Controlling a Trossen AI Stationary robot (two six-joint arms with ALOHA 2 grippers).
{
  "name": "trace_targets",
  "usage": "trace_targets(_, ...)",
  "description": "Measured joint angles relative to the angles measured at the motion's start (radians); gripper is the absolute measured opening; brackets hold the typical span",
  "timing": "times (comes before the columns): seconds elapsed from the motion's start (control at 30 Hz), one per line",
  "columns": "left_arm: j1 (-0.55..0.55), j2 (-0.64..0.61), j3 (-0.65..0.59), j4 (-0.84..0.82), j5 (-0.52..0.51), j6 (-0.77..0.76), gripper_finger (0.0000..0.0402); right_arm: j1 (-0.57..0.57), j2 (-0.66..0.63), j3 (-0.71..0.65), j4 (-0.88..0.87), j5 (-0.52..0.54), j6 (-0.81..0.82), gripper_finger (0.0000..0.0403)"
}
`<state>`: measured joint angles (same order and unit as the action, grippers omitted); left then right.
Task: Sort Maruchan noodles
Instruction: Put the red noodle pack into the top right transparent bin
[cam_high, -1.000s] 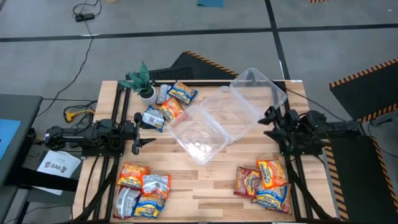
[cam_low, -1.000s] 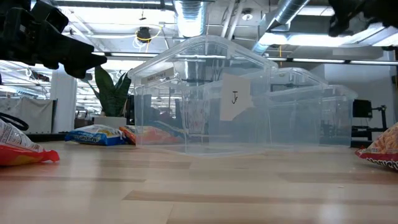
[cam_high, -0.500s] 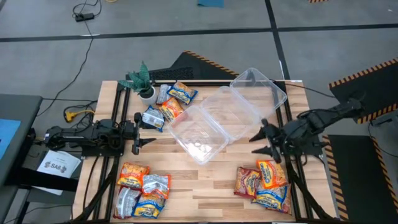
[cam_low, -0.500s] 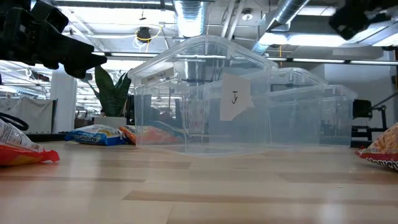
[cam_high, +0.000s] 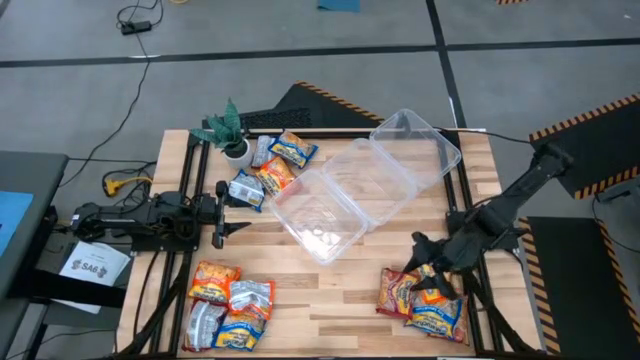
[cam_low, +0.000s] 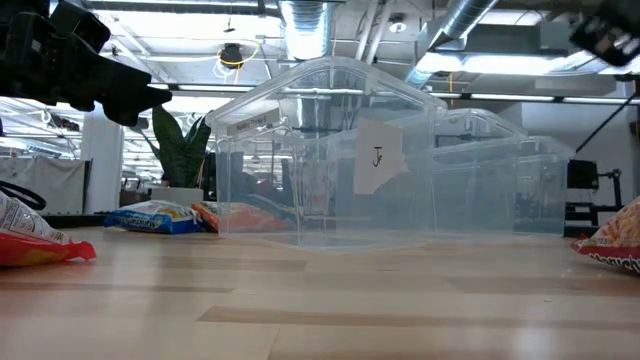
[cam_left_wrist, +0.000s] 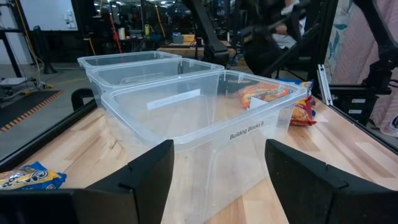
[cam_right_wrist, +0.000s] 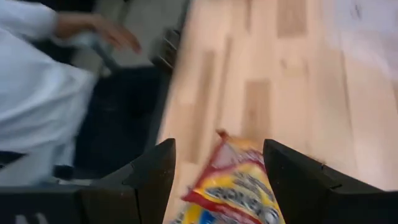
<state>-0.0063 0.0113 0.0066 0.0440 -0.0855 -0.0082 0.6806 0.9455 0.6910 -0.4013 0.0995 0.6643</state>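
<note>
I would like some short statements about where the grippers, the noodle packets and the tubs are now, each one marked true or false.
1. The right gripper hangs open over the noodle packets at the near right of the table. True.
2. The left gripper holds a packet. False: it is open and empty, at the table's left edge beside the clear tubs.
3. Both clear tubs already contain several packets. False: no packet is seen inside either tub.
4. A small potted plant stands at the far left corner, next to a group of packets. True.
5. All packets lie in one single pile. False: they lie in three groups, far left, near left and near right.
</note>
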Motion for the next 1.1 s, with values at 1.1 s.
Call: trace_targets(1.1,0.0,0.0,0.0,0.0,0.0,0.0,0.0238,-0.013,0.564,0.094,-0.168,-0.018,-0.074,0.0198)
